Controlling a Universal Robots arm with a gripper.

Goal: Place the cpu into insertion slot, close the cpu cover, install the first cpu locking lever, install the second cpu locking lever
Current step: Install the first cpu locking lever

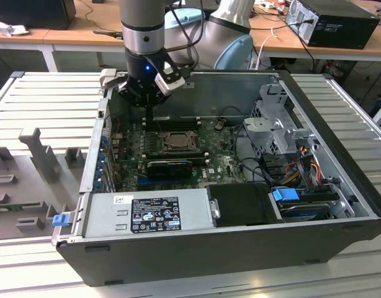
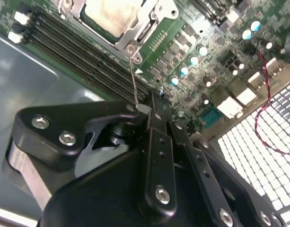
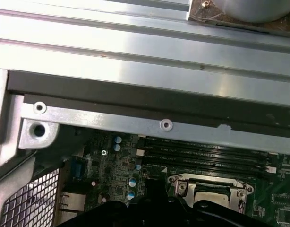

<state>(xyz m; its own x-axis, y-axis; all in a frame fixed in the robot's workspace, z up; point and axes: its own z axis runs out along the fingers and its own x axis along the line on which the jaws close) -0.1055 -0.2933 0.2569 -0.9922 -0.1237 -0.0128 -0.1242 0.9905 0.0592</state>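
Black gripper [image 2: 149, 111] fingers pinched shut on thin wire locking lever [image 2: 133, 78], likely to swing it down. Beyond, silver cpu [image 2: 109, 16] sits in insertion slot [image 1: 176, 141], cpu cover [image 2: 149, 28] closed over it, mid-motherboard [image 1: 221, 164].

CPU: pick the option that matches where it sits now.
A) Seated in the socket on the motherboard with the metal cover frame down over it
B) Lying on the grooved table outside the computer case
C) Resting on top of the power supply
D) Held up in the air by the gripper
A: in the second wrist view the pale cpu lies in the insertion slot, with the cpu cover framing its edges.
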